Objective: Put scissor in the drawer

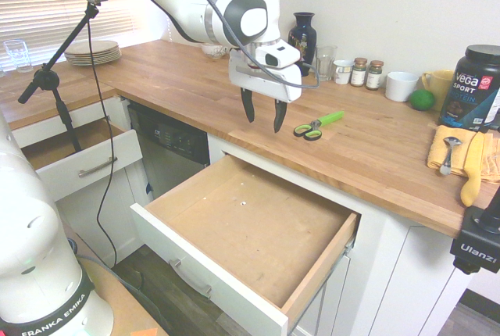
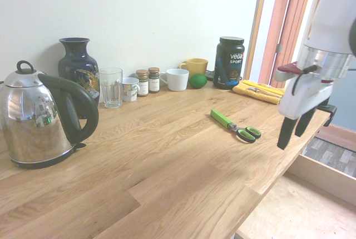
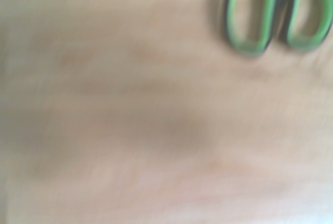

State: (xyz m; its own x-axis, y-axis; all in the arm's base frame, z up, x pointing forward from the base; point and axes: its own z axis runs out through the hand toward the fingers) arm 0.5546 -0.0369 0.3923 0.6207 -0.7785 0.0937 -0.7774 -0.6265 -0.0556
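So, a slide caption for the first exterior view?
Open gripper above the counter, beside the scissors; drawer open.

The wooden table (image 1: 367, 144) runs along the wall and turns a corner. On it lies the scissor (image 1: 317, 126), flat, well clear of the rest, handles toward the front edge. Along the wall stand a kettle (image 2: 39, 118), a dark vase (image 1: 301, 33), a glass (image 1: 325, 62), a small cup (image 1: 342, 71), two spice jars (image 1: 366, 73), a white mug (image 1: 401, 86), a yellow mug (image 1: 438, 86), a green ball (image 1: 422, 99) and a black tub (image 1: 472, 88). A yellow cloth (image 1: 462, 152) lies near the right end. Plates (image 1: 93, 51) sit stacked at the far corner.
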